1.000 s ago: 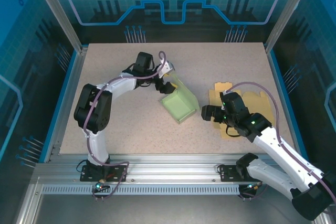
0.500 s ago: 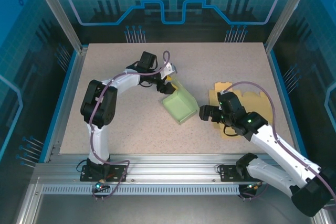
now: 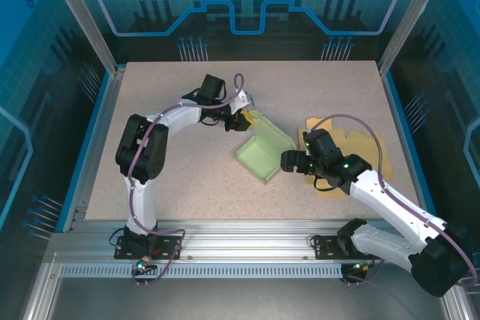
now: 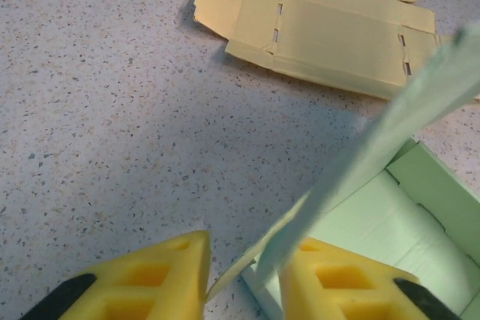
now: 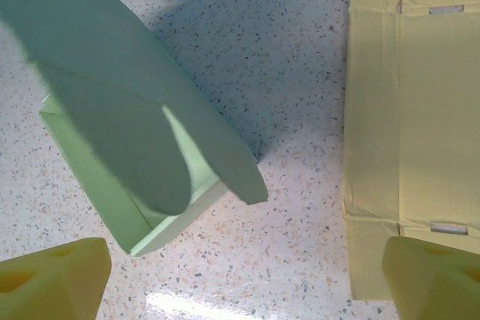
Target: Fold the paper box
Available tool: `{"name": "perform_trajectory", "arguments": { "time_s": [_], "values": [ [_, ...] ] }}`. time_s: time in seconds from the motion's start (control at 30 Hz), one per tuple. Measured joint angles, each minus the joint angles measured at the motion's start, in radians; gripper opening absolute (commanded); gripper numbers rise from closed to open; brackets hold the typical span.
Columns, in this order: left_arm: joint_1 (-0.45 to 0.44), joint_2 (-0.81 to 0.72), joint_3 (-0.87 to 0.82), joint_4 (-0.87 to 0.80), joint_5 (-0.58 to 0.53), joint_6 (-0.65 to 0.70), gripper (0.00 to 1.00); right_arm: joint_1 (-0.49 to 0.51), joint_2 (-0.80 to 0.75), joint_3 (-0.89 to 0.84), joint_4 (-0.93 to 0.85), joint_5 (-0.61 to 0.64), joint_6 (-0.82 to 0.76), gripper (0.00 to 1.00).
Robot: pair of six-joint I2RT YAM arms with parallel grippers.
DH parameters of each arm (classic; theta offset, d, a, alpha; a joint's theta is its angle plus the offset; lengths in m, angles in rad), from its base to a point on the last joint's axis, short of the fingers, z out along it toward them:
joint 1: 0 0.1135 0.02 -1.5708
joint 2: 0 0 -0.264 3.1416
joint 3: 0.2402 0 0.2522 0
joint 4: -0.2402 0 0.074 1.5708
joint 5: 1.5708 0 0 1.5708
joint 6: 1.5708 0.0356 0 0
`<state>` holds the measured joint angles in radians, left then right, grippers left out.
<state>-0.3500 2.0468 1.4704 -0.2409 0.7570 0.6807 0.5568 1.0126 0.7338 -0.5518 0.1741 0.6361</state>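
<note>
My left gripper [image 4: 247,252], half closed, straddles the raised flap of the pale green paper box [image 4: 390,222]; whether it pinches, I cannot tell. My right gripper [image 5: 244,260] gapes wide, empty; the box lies just ahead, a flat yellow cardboard sheet [image 5: 405,110] by its right finger.

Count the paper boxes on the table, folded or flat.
2. A green box, partly folded up, sits near the middle of the table; a yellow box lies flat and unfolded to its right. None seems hidden.
</note>
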Motion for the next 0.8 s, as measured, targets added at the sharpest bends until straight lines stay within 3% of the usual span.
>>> {"name": "perform_trajectory", "arguments": {
  "time_s": [0.27, 0.47, 0.57, 0.8],
  "values": [
    [-0.001, -0.010, -0.058, 0.039, -0.005, -0.005, 0.15, 0.000, 0.067, 0.017, 0.027, 0.001, -0.049, 0.80],
    [-0.001, -0.037, -0.083, 0.058, -0.010, -0.010, 0.06, -0.018, 0.153, 0.072, 0.048, 0.003, -0.115, 0.79],
    [-0.001, -0.053, -0.096, 0.076, -0.016, -0.012, 0.01, -0.058, 0.172, 0.100, 0.051, 0.008, -0.153, 0.78],
    [-0.001, -0.074, -0.119, 0.097, -0.024, -0.016, 0.00, -0.215, 0.170, 0.112, 0.116, -0.038, -0.299, 0.70]
  ]
}}
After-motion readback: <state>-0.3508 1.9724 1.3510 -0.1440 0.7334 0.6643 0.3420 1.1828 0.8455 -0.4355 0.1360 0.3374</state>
